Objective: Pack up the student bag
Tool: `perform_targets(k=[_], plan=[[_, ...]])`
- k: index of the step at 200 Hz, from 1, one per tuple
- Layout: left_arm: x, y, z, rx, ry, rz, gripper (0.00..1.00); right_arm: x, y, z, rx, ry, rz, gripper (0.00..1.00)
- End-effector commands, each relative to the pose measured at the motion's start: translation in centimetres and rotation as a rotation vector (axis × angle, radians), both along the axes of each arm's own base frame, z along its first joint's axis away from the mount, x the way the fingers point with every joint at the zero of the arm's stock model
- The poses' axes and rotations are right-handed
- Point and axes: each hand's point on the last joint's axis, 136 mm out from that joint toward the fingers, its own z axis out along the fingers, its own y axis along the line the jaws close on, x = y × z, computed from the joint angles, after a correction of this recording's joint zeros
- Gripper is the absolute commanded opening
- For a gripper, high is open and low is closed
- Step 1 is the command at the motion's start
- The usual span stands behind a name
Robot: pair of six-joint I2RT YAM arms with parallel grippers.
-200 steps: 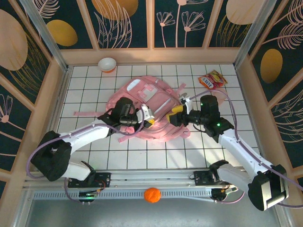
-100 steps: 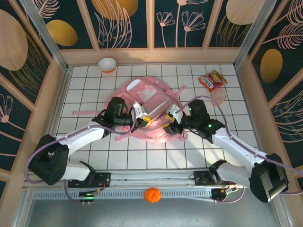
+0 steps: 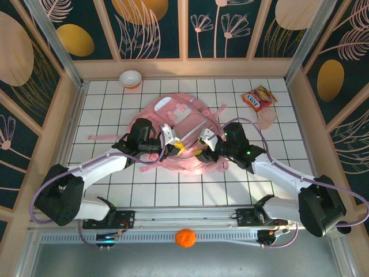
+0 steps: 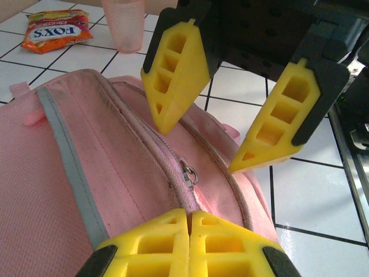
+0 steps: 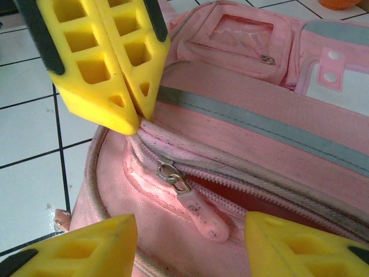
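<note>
On the white tiled table point(image 3: 115, 190), near its middle and between the two arms, lies the student bag point(image 3: 193, 118), pink, flat on its back with pockets facing up and a strap trailing out to the left; the left arm point(image 3: 98, 167) reaches in from the near left and the right arm point(image 3: 282, 176) from the near right, so that the two wrists face each other over the bag's near edge; the left gripper point(image 5: 135, 124) has its yellow fingers pressed together, tips pinching the puckered fabric at the end of the zip seam; the right gripper point(image 4: 199, 150) stands just opposite with its jaws apart, one finger on each side of the zip line, gripping nothing; at the far edge of the table sits a white bowl point(image 3: 131, 78) with an orange foot; at the far right lies an orange snack packet point(image 3: 258, 98), and just beside it a pale pink cup point(image 4: 123, 23); an orange ball point(image 3: 185, 237) rests on the rail between the arm bases; the pink zip pull point(image 5: 202, 214) hangs from its metal slider between the right fingers, the zip partly parted behind it.
</note>
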Motion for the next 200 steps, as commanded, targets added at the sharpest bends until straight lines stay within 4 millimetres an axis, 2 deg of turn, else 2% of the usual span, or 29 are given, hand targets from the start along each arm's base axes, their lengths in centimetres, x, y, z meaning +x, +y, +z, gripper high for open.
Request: perform_targets(k=[1, 20, 49, 73, 100, 124, 154, 185, 193, 200], plan=[[-0.7, -1.1, 3.6, -0.094, -0.068, -0.096, 0.00, 0.0, 0.8, 0.1, 0.010, -0.021, 0.032, 0.50], [-0.6, -1.2, 3.8, -0.096, -0.070, -0.098, 0.00, -0.2, 1.0, -0.3, -0.001, -0.007, 0.039, 0.45], [-0.4, -1.3, 3.9, -0.098, -0.070, -0.101, 0.00, 0.3, 0.8, -0.1, 0.010, -0.017, -0.003, 0.31], [-0.4, -1.4, 4.1, -0.101, -0.072, -0.105, 0.00, 0.2, 1.3, 0.6, 0.045, -0.014, 0.002, 0.28], [-0.4, -1.5, 4.2, -0.101, -0.071, -0.107, 0.00, -0.1, 1.9, 0.1, 0.027, 0.007, 0.019, 0.30], [-0.2, -1.5, 4.1, -0.098, -0.071, -0.102, 0.00, 0.0, 1.8, -0.3, 0.010, 0.018, 0.005, 0.22], [0.4, -1.0, 2.9, -0.031, -0.080, -0.067, 0.00, 0.4, 0.6, -0.2, -0.009, 0.046, -0.058, 0.00], [0.6, -0.1, 1.3, 0.054, -0.098, -0.037, 0.00, 0.9, -1.9, 0.0, -0.008, 0.137, -0.125, 0.00], [0.6, 0.1, 1.1, 0.064, -0.098, -0.034, 0.00, 0.5, -1.9, -0.1, -0.009, 0.162, -0.115, 0.00], [0.6, 0.2, 1.1, 0.067, -0.100, -0.032, 0.00, 1.1, -2.9, -0.1, -0.008, 0.178, -0.145, 0.00]])
